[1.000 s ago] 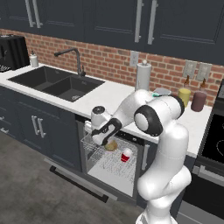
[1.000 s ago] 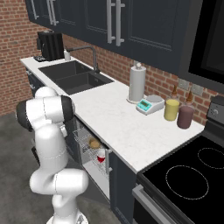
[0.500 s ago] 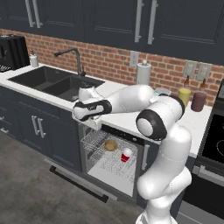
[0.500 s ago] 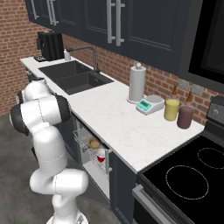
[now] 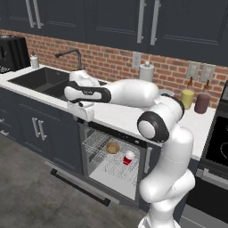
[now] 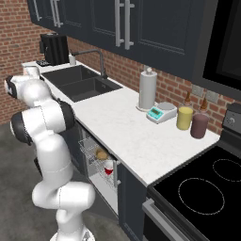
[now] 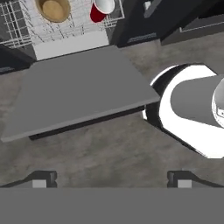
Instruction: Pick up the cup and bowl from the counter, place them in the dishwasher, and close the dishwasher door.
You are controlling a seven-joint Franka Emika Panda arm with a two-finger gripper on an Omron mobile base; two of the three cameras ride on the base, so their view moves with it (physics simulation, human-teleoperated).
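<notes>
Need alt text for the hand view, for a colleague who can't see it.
Looking down on the open dishwasher door, lying flat and grey over the floor. Above it, the wire rack holds the bowl and the cup. The open pincer hovers empty.

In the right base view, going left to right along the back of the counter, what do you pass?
Coffee machine → faucet → paper towel roll → kitchen scale → yellow jar → maroon jar.
</notes>
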